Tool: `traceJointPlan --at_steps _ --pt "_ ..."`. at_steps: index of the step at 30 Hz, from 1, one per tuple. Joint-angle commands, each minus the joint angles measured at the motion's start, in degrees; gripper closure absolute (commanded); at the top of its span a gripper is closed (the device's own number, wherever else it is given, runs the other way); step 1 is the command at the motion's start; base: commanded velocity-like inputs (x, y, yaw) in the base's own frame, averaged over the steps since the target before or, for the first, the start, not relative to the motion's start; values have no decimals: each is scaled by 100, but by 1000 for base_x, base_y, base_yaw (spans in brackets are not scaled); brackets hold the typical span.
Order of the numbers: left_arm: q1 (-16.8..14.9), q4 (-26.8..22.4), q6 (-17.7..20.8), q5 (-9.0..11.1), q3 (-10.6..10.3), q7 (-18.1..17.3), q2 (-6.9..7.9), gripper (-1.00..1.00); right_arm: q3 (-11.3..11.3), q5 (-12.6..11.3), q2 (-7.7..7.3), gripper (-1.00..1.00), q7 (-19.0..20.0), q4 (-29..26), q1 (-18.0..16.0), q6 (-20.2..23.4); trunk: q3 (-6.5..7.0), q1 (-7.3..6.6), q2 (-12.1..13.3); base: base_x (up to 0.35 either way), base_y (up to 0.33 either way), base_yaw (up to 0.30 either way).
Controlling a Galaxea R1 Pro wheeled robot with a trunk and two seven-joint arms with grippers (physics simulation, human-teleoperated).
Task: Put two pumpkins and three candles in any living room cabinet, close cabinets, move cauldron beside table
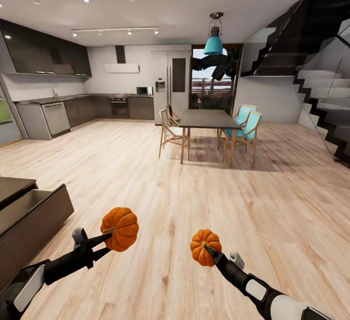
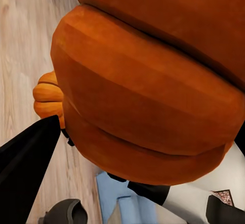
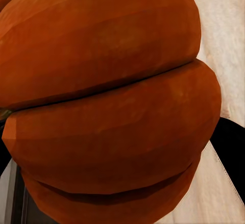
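The left gripper (image 1: 108, 239) is closed on the left pumpkin (image 1: 120, 228), held above the wood floor (image 1: 194, 198); the right gripper (image 1: 208, 250) is closed on the right pumpkin (image 1: 205, 247), also in the air; the two pumpkins are apart. The cabinet (image 1: 29, 218) is at the left, with a drawer (image 1: 36, 208) open; a dining table (image 1: 209, 119) stands far ahead.

No legible text, labels, brands, numbers or signs on any surface, kitchen appliances at upper left of head view too small to read
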Motion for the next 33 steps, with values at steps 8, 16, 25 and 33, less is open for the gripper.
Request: traceJointPlan --at_steps 8,16,25,33 --pt "-8 -4 65 55 3 1 1 100 -17 -78 -1 100 5 -3 -4 39 -5 2 -3 309 -102 0" --pt "-6 -4 67 62 8 -2 1 100 -17 -72 -1 100 -14 -3 -4 22 -5 2 -3 309 -102 0" --pt "-6 21 74 64 19 -21 10 100 -17 -78 -1 100 -37 -3 -4 -136 -5 2 -3 309 -102 0" --pt "-7 5 66 60 20 -10 10 100 -17 -78 -1 100 -30 -3 -4 -145 -5 2 -3 309 -102 0"
